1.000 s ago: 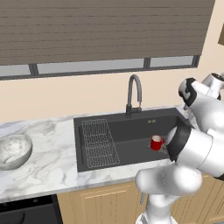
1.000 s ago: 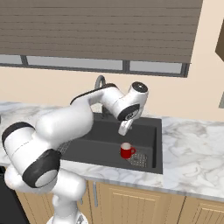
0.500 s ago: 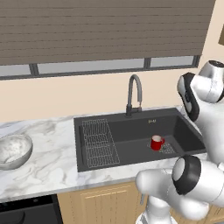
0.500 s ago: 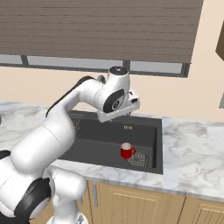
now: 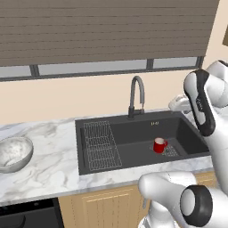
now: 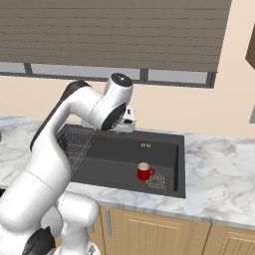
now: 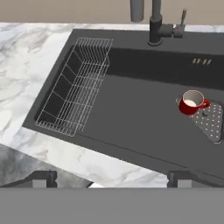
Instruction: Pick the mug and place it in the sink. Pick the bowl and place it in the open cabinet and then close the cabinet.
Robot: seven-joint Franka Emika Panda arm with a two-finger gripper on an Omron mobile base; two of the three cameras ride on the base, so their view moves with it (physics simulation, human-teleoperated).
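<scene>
The red mug (image 7: 190,103) stands upright in the black sink (image 7: 131,118), at the edge of the drain grate (image 7: 211,122); it also shows as mug (image 5: 159,144) and mug (image 6: 145,172). My gripper (image 7: 111,178) hangs high over the sink's front rim, open, with nothing between its widely spread fingertips (image 7: 43,177). The hand (image 6: 127,121) is up over the sink's front side, apart from the mug. The grey-white marbled bowl (image 5: 14,153) rests on the counter far to the left of the sink. A brown wooden corner (image 6: 250,47) shows at the top right; I cannot tell if it is the cabinet.
A wire grid rack (image 7: 76,89) fills the sink's left part. Marble counter (image 5: 49,164) runs on both sides of the basin, with wood cupboards (image 6: 149,231) below. A window with a dark blind (image 5: 102,31) is behind the faucet.
The hand has risen from just above the mug and swung back toward the sink's front side, jaws open. The mug stays put in the sink.
</scene>
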